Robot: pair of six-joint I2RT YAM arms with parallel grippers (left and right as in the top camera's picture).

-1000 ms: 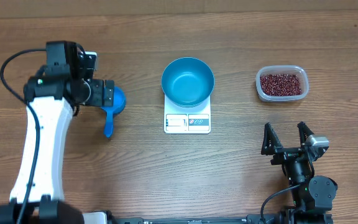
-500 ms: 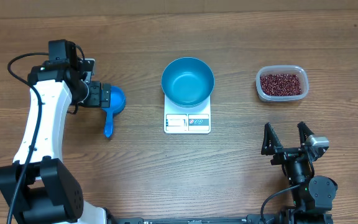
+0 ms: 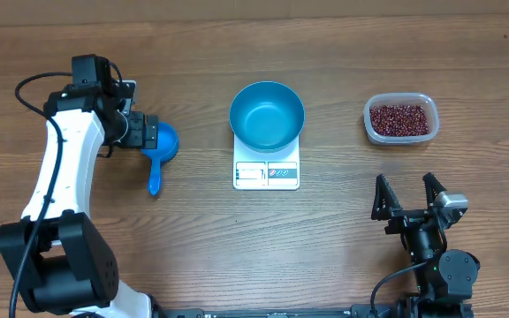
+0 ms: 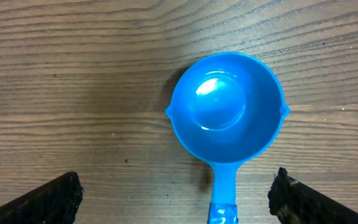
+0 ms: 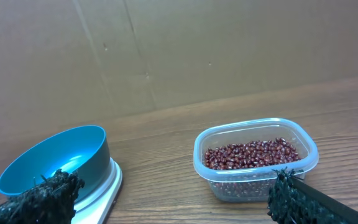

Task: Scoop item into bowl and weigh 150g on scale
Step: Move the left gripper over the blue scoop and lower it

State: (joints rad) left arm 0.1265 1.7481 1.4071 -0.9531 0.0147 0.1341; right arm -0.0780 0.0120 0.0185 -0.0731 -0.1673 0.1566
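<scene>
The bright-blue bowl (image 3: 267, 115) stands empty on the white scale (image 3: 266, 174) at the table's middle. The item, dark red-brown beans (image 3: 400, 118), fills a clear tub (image 3: 420, 134) at the right. A small blue handled scoop (image 3: 159, 150) lies left of the scale. My left gripper (image 3: 148, 133) hovers over it, open; in the left wrist view the scoop (image 4: 227, 109) lies empty, its handle between the spread fingers (image 4: 53, 198), untouched. My right gripper (image 3: 407, 196) rests open near the front right; its view shows bowl (image 5: 55, 158), scale (image 5: 107, 186) and beans (image 5: 253, 152).
Bare wood grain lies between the scale and the tub (image 5: 257, 180). A cardboard wall (image 5: 166, 50) backs the table's far edge. The left arm's white link (image 3: 56, 185) stretches down the left side.
The left arm has folded in and settled over the scoop, leaving more of the scoop's head uncovered. The right arm, bowl, scale and tub have not moved.
</scene>
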